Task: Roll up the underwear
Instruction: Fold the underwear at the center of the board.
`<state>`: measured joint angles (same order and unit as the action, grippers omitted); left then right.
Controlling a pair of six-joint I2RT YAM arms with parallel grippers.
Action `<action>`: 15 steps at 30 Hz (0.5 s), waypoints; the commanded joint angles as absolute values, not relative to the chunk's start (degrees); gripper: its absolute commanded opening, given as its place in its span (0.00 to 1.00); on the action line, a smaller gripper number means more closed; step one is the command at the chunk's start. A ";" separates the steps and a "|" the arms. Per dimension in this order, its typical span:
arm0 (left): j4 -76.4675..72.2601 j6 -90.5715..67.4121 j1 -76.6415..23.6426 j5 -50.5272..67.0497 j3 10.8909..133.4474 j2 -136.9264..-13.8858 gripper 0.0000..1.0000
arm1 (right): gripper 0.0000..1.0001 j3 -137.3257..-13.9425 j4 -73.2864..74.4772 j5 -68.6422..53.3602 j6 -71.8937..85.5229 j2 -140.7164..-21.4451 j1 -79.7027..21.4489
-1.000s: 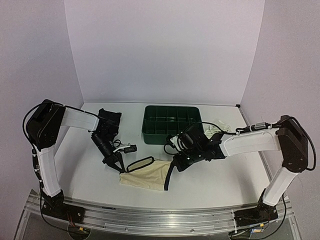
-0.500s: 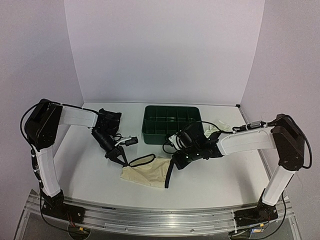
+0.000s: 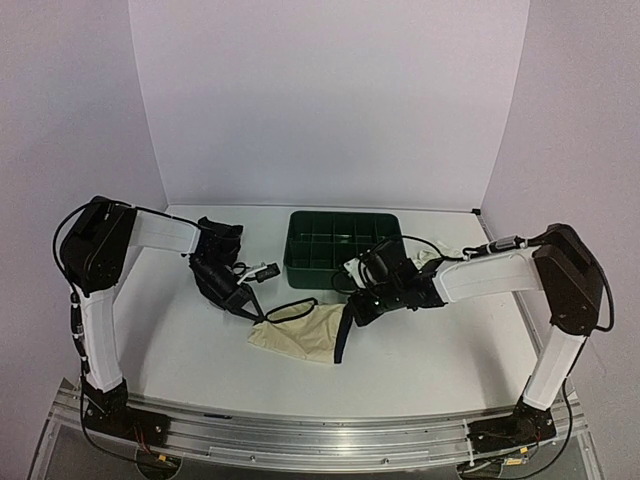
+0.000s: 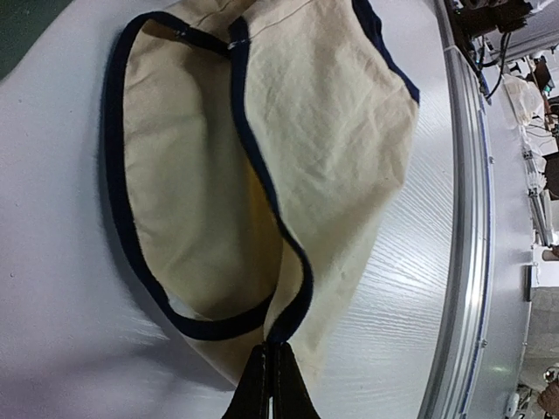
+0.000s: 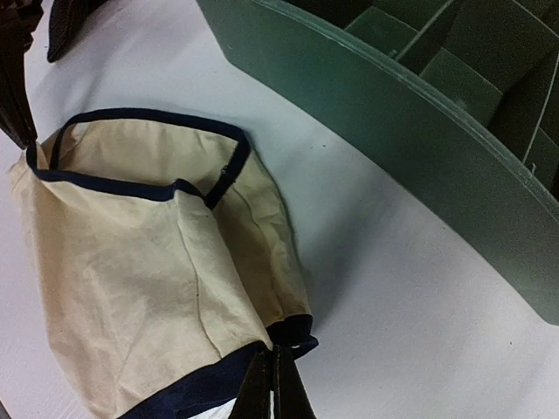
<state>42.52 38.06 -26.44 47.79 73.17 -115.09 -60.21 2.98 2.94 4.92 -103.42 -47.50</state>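
**A:** What had shifted on the left over that last second?

**B:** The left claw [image 3: 257, 312] had slid away from the arm bases, farther onto the table [image 3: 190, 350]. It was still pinched tight on the dark trim at one corner of the cream underwear [image 3: 300, 335]. The black underwear [image 3: 220, 240] lay beyond that claw's wrist, toward the back wall, and nothing was touching it.

**A:** And the cloth itself?

**B:** It had travelled with the claws. It lay stretched between the two of them, mostly flat on the table. In the left wrist view, one trimmed opening gaped just ahead of the left claw's tips.

**A:** The right side?

**B:** The right claw [image 3: 352, 318] had gone the same way. Its fingers were pressed together on the trimmed band at the opposite edge of the cloth. The green tray [image 3: 300, 272] sat just beyond that claw, nearer to it than a second earlier.

**A:** So what did that mean for the rolling?

**B:** I judged they were carrying the piece to a new spot and drawing it taut, rather than rolling it. The fabric showed no turn or tuck yet, only loose wrinkles. The black one hadn't been started either, so the task looked to be at an early stage.
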 commanded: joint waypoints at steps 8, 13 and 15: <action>35.91 33.98 -26.27 42.86 74.31 -118.49 0.01 | 0.06 -63.24 1.04 3.67 9.49 -109.76 -44.22; 36.23 33.92 -26.25 41.20 73.62 -117.40 0.17 | 0.33 -63.90 3.44 4.21 8.43 -108.23 -44.23; 36.47 34.18 -26.13 40.98 73.50 -116.30 0.25 | 0.38 -64.70 5.59 4.14 6.97 -106.67 -44.25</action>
